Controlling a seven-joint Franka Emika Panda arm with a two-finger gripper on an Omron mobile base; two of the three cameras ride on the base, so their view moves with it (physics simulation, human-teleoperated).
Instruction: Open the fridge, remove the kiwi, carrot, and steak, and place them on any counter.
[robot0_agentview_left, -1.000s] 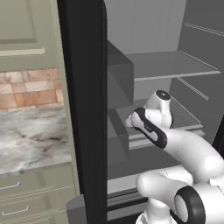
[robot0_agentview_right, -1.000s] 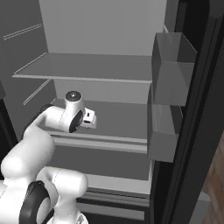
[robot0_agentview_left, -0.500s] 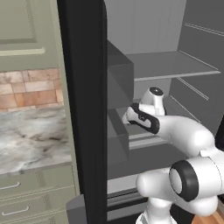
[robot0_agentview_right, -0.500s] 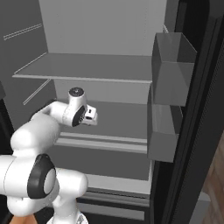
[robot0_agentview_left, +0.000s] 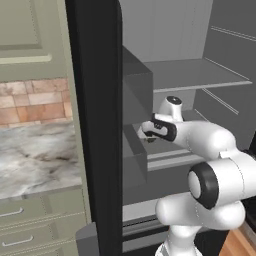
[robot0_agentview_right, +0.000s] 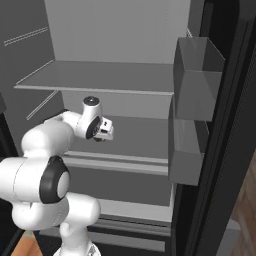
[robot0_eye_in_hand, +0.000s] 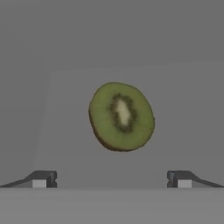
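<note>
The fridge stands open, and my arm reaches onto its middle shelf. In the hand view the kiwi lies on that grey shelf with its green cut face and pale core towards me, just ahead of my gripper and centred between its fingers. The gripper is open, its fingertips wide apart with nothing between them. The carrot and the steak are out of view. The marbled counter lies left of the fridge door.
Dark door bins hang on the right door, and another bin hangs on the left door close to my hand. An upper shelf runs above the arm. Sage-green drawers sit under the counter.
The hand has pushed further in over the middle shelf towards the left door side. The elbow has swung up in front of the cameras. The jaws have stayed open.
</note>
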